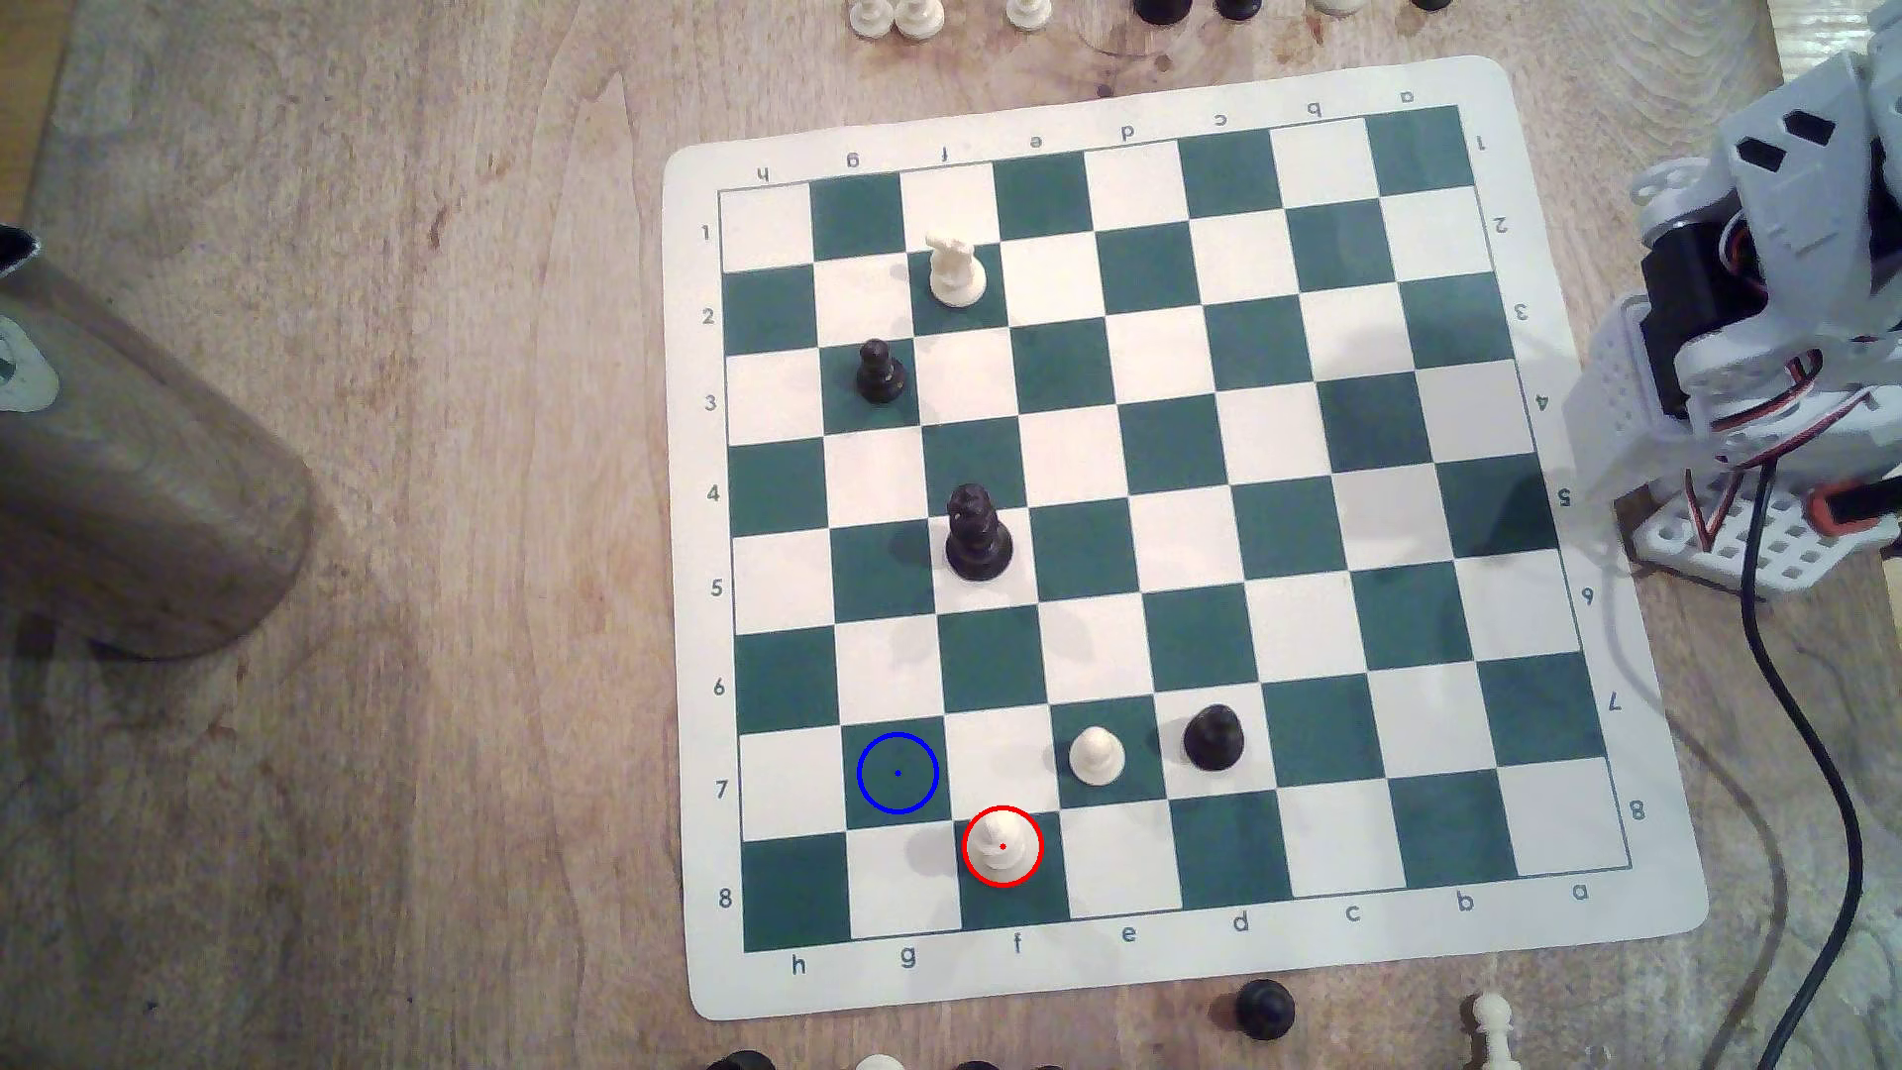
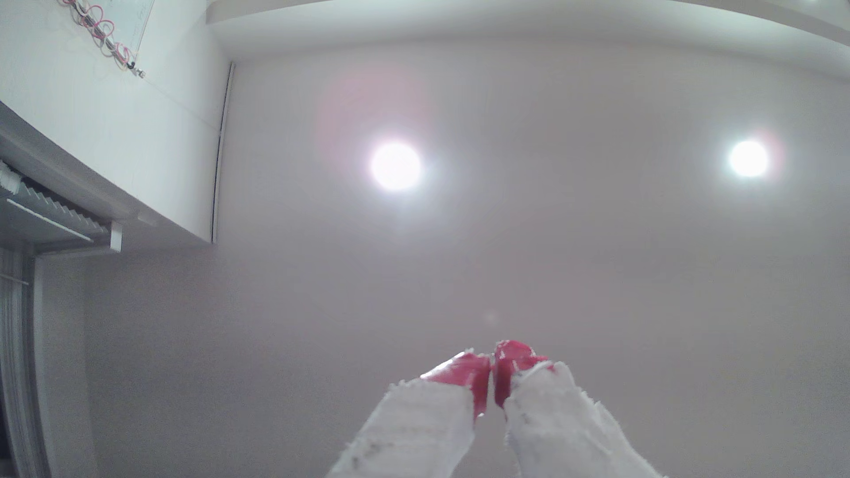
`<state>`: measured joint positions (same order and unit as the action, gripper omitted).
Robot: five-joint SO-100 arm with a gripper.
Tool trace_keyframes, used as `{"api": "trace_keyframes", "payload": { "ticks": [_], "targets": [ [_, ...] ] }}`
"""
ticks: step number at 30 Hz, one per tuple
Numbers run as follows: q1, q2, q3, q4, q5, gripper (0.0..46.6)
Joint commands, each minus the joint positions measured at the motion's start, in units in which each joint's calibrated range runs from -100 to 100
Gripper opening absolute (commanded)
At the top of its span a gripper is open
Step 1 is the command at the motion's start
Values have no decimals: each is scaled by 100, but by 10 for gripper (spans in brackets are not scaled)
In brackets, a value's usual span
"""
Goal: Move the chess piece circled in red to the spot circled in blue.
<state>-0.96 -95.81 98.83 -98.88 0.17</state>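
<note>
One chess piece (image 1: 1001, 844) to shift, nothing grasped yet.
Piece sits upright in the red ring on a green square at the board's near edge; the spot (image 1: 896, 773) is the diagonal green square toward the exterior view's left, bare. Gripper (image 2: 491, 367) points at the ceiling, red tips together, empty. Arm (image 1: 1770, 309) folded beside the board (image 1: 1606, 916). Best: open wide, descend vertically, avoid the white pawn (image 1: 1095, 756).

Arm (image 1: 1770, 309) built from pale grey-white printed plastic, angular shells with dark slot cut-outs. Black servo blocks seated between shells. Red, orange and black wires looped along joints; black cable trailed from base. Base plate (image 1: 1750, 545) perforated in grid. Gripper (image 2: 492, 367) fingers wrapped in frayed white tape, tips capped red.
</note>
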Motion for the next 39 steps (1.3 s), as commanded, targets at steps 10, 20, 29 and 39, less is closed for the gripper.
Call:
{"api": "trace_keyframes", "payload": {
  "ticks": [10, 20, 29, 39],
  "targets": [
    [-151, 73, -1034, 6481, -20, 2],
    [147, 1118, -3155, 11363, -20, 2],
    [-416, 2578, -4470, 13902, -88, 56],
    [-1246, 4598, -5150, 13631, -93, 140]
  ]
}}
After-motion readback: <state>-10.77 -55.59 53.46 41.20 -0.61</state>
